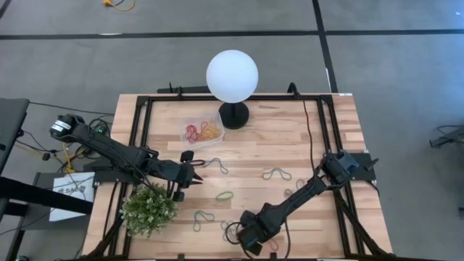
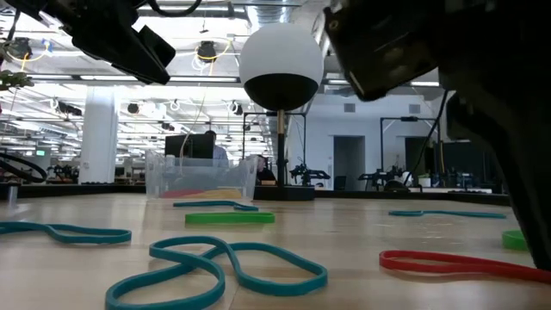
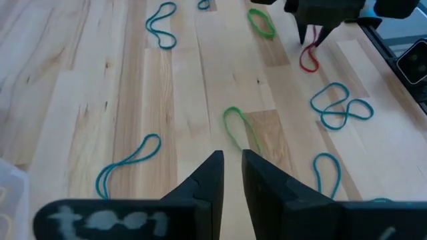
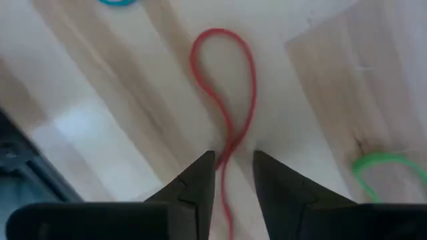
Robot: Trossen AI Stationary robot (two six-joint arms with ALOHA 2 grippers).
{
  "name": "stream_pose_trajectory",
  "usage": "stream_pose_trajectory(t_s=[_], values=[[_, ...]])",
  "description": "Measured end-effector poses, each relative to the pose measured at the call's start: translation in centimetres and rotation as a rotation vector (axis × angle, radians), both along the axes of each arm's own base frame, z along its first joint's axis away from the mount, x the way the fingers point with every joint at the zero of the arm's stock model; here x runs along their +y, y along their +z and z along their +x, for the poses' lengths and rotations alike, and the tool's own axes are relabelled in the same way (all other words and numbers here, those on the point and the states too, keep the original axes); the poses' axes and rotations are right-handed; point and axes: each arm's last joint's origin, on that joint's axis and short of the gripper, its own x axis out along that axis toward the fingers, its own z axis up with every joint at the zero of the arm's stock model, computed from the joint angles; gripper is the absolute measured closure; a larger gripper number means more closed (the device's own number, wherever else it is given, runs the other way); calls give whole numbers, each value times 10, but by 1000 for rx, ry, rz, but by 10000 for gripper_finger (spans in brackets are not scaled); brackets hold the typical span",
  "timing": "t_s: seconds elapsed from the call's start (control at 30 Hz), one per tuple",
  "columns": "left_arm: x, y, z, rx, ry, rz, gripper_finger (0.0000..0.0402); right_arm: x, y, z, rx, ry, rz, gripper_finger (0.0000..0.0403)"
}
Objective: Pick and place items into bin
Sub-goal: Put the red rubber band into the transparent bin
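Right hand at the worktop near edge, fingers narrowly parted, straddling a thin red band; whether pinched, cannot tell. The band is a twisted elongated loop. Left hand mid-left, fingers slightly apart, empty. Clear bin sits far, holding red and yellow bands, lamp base right beside it.

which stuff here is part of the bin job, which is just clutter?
Job:
- bands loose on the table, e.g. red, green, teal
- bin, some bands already inside
- right claw, straddling the red band
- left claw, above the table

Clutter:
- lamp
- plant
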Motion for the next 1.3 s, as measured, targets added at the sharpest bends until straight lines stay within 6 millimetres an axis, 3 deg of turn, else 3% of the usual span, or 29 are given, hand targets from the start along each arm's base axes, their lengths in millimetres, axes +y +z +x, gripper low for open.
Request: stream_pose_trajectory(t_s=[0.13,0.3,0.4,0.53,0.67,0.8,0.9,1.0,1.13,1.3], values=[[0,0,0,-6,17,12,356,0,-5,0,-7,8,-45,331],[1,1,0,-10,20,13,356,3,-4,-3,-38,30,-86,391],[1,4,0,-35,32,16,356,5,1,-5,-86,108,-129,394],[3,6,-2,-52,36,79,356,-6,17,-2,-122,163,-307,400],[5,13,-4,-83,43,124,356,-28,57,2,-180,225,-515,401],[7,23,-10,-114,40,130,356,-62,81,11,-195,260,-659,402],[9,27,-15,-122,53,135,356,-102,104,23,-216,281,-776,402],[11,30,-19,-129,70,144,356,-144,115,41,-236,251,-842,402],[13,34,-24,-148,86,166,356,-197,121,73,-326,244,-855,402],[13,43,-34,-220,251,263,356,-246,121,111,-648,324,-696,403]])
